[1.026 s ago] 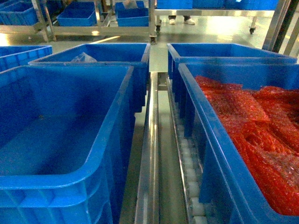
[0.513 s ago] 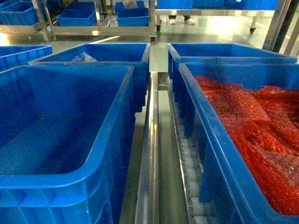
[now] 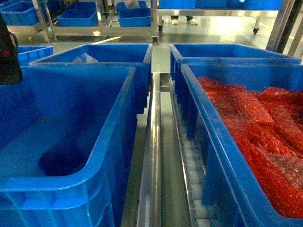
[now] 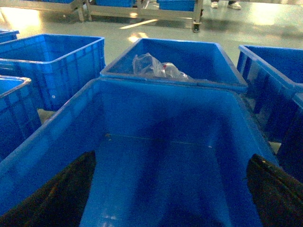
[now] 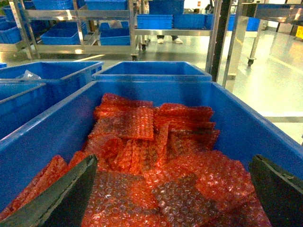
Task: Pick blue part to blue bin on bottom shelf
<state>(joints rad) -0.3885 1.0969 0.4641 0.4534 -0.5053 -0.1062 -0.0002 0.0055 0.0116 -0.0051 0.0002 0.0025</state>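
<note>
The blue bin (image 3: 118, 123) stands at the near left on the bottom shelf (image 3: 152, 142), and its floor is bare apart from the dark blue part. In the left wrist view my left gripper (image 4: 171, 156) hangs over this bin (image 4: 142, 90), open, with nothing between its fingers (image 4: 61, 194). A dark part of the left arm (image 3: 8, 52) shows at the head view's left edge. My right gripper (image 5: 173, 158) is open above the red bubble bags (image 5: 142, 142) in the neighbouring crate. The blue part is in view.
The crate with red bags (image 3: 208, 142) is at the right. Two more blue crates (image 3: 118, 54) stand behind, the left one holding a clear plastic bag (image 4: 151, 66). White rollers (image 3: 191, 175) and a steel rail run between the rows. Racks and a person's feet (image 3: 182, 21) are far back.
A dark part of the left arm has come in at the head view's left edge. The blue part has appeared on the blue bin's floor.
</note>
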